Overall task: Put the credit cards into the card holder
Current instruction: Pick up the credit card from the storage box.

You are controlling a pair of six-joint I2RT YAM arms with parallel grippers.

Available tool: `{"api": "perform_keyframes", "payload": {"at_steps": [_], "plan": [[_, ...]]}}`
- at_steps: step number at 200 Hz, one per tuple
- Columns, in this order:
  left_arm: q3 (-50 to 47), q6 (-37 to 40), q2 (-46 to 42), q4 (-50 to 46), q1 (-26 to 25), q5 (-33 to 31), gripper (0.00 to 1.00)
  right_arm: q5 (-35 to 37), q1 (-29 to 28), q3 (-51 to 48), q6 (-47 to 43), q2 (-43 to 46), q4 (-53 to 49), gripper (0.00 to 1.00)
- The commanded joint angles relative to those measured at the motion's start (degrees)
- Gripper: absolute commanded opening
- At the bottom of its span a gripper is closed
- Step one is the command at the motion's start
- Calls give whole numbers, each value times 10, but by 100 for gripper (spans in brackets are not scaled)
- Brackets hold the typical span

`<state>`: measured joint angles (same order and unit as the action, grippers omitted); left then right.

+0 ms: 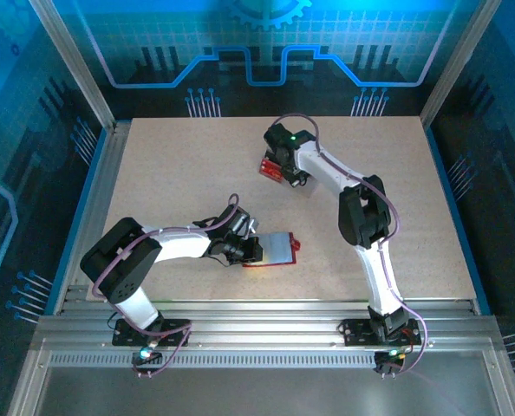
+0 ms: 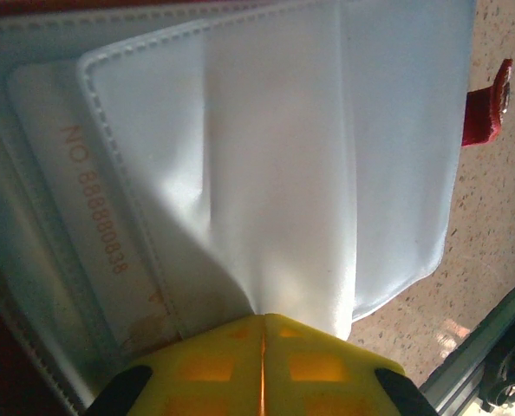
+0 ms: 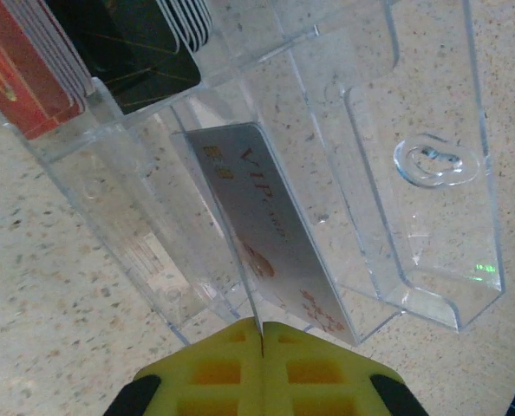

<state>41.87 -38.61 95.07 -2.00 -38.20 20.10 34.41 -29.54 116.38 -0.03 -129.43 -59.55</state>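
From above, the left gripper [image 1: 240,248] sits at the near left edge of the open wallet [image 1: 273,249], which lies flat on the table [image 1: 179,173] in front of the left arm. The right gripper [image 1: 283,172] is well apart from it, further back, down at a clear box [image 1: 269,166] with red cards showing inside.

At the left wrist, the yellow fingertips [image 2: 205,368] are pressed together on the wallet's white flap [image 2: 309,173], lifting it so it creases. 1 pale card [image 2: 84,225] with a printed number sits tucked in a pocket beside it. The red snap tab [image 2: 490,104] sticks out at the far edge.

At the right wrist, the fingertips [image 3: 201,373] are clamped on the near edge of a silver card [image 3: 270,230] standing on edge in a slot of the box. Red cards [image 3: 23,69] and a black card [image 3: 127,43] stand in the next slot.

The step in hand looks like drawing this card out while the left arm holds the wallet open. Next, the card needs a straight pull clear of the slot walls, then a carry across to the held-open pocket, lined up edge-on.
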Motion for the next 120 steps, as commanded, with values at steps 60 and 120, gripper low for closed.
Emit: {"api": "perform_keyframes", "payload": {"at_steps": [60,120], "plan": [[-9,15,33,-47,-1,-4,8,-59,1,4,23,80,-22,0],[-11,22,21,-43,-1,6,8,-174,-14,-169,80,236,80,0]]}}
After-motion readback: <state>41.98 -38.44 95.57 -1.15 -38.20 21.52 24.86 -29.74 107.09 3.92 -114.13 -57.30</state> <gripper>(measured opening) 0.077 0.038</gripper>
